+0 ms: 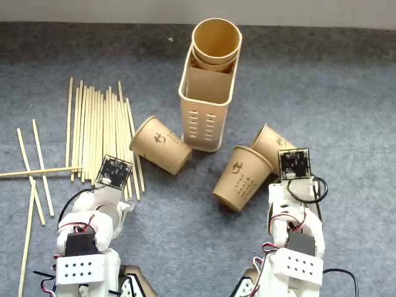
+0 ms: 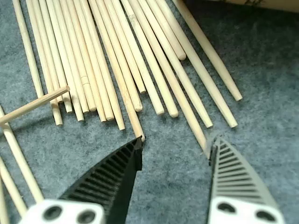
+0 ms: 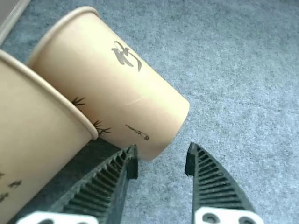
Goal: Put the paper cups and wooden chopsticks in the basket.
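Note:
A tall beige basket (image 1: 205, 120) stands at the middle back, with two stacked paper cups (image 1: 216, 41) at its far end. Three more cups lie on their sides: one (image 1: 159, 145) left of the basket, two (image 1: 242, 177) (image 1: 270, 142) to its right. A bunch of wooden chopsticks (image 1: 99, 130) lies on the left. My left gripper (image 2: 176, 147) is open, its tips at the near ends of the chopsticks (image 2: 140, 70). My right gripper (image 3: 162, 151) is open just short of the base of a lying cup (image 3: 121, 93), which rests against another cup (image 3: 32, 135).
Several loose chopsticks (image 1: 32, 179) lie scattered and crossed at the far left, one lying across the bunch's near end (image 2: 32, 105). Everything rests on grey carpet (image 1: 334, 99), with free room to the right of the basket. Both arm bases stand at the near edge.

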`<state>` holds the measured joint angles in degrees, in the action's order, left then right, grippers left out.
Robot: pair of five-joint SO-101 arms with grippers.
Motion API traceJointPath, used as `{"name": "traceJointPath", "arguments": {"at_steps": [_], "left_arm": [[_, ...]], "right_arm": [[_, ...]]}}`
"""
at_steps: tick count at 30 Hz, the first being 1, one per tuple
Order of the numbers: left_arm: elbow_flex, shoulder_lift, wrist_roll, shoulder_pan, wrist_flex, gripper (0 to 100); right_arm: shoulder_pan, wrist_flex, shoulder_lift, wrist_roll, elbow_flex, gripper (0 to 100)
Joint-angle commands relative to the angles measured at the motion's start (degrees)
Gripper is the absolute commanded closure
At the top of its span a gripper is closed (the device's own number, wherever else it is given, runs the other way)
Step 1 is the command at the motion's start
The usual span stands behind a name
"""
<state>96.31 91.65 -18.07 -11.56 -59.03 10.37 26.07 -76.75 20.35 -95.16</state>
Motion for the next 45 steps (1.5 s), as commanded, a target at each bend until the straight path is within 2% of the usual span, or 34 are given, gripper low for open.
{"name": "traceJointPath", "arguments": {"at_steps": [1, 20, 33, 36, 40, 45], "left_arm": [[1.4, 0.3, -0.5, 0.9, -0.3, 75], [1.4, 0.3, -0.5, 1.6, -0.3, 75], [1.4, 0.3, -0.6, 1.5, -0.1, 75], [-0.1, 0.4, -0.7, 1.4, 6.5, 75], [-4.4, 0.4, -0.5, -4.4, 15.2, 75], [-17.0, -0.3, -0.3, -11.5, 17.4, 75]], "right_arm": [[-0.4, -0.8, -0.6, 0.6, -8.0, 82.1], [-0.4, -0.8, -0.6, 0.6, -8.0, 82.1], [-4.1, -0.8, -0.6, 0.4, -8.0, 82.1], [-5.7, -1.0, -0.8, 0.6, -8.0, 82.1], [-6.1, -0.8, -0.6, 0.4, -8.0, 82.1], [-6.1, -0.8, -0.8, 0.4, -8.0, 82.1]]}}
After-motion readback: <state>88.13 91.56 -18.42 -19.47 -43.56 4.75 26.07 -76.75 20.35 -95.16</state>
